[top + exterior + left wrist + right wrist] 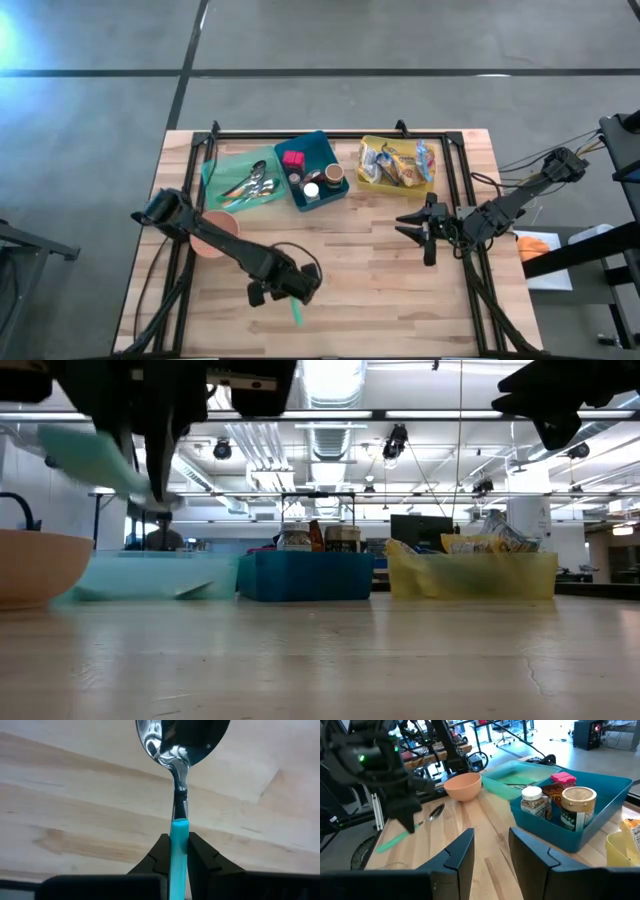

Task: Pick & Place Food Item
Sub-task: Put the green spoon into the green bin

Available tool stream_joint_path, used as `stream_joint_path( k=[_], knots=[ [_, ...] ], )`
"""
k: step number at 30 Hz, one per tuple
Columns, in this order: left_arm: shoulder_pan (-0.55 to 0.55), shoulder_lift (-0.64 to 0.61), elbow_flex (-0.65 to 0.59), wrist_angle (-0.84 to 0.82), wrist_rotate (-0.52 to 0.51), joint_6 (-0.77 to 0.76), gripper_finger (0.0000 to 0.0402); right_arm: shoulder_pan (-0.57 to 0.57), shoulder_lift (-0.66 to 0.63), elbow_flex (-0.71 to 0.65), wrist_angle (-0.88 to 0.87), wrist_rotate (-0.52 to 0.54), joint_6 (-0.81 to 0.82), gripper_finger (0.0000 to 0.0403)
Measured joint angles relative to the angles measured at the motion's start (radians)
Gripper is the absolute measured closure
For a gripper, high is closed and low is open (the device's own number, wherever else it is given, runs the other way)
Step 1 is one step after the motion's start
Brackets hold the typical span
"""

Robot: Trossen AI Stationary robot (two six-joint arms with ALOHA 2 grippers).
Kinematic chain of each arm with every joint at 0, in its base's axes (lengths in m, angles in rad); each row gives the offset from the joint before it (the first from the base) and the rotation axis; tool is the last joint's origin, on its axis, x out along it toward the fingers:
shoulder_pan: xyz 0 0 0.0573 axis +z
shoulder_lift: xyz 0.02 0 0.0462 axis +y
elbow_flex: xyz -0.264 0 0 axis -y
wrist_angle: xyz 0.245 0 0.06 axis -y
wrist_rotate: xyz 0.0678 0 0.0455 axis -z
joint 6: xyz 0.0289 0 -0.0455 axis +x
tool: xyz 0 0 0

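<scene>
High view shows us a pale wooden plank counter (380,290) on a grey concrete floor (400,40); the low view looks into a bright workshop with ceiling lights. The spoon (179,795), shiny metal bowl on a teal handle, hangs above the counter, pinched in the left gripper (179,851). We see the right gripper (491,851) waiting, fingers parted, empty.
</scene>
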Motion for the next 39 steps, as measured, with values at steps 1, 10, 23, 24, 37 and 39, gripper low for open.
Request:
stream_joint_path(
  k=[1,10,23,24,37,39],
  knots=[
    [0.007,-0.015,0.000,-0.019,0.000,-0.002,0.0375,0.000,0.000,0.000,0.001,0.000,0.000,0.0284],
    [0.111,-0.159,0.000,-0.314,-0.032,0.049,0.0375,0.000,0.000,0.000,0.000,0.000,0.000,0.0284],
    [0.404,-0.288,0.000,-0.645,-0.121,0.580,0.0375,0.000,0.000,0.000,0.000,0.000,0.000,0.0284],
    [0.435,-0.291,-0.001,-0.641,-0.130,0.657,0.0375,0.000,0.000,0.000,0.001,0.000,0.000,0.0284],
    [0.797,-0.356,-0.173,-0.643,-0.132,1.121,0.0375,0.000,0.000,0.000,0.001,0.000,0.000,0.0284],
    [0.841,-0.367,-0.183,-0.643,-0.130,1.189,0.0375,0.000,0.000,0.000,0.001,0.000,0.000,0.0284]
  ],
)
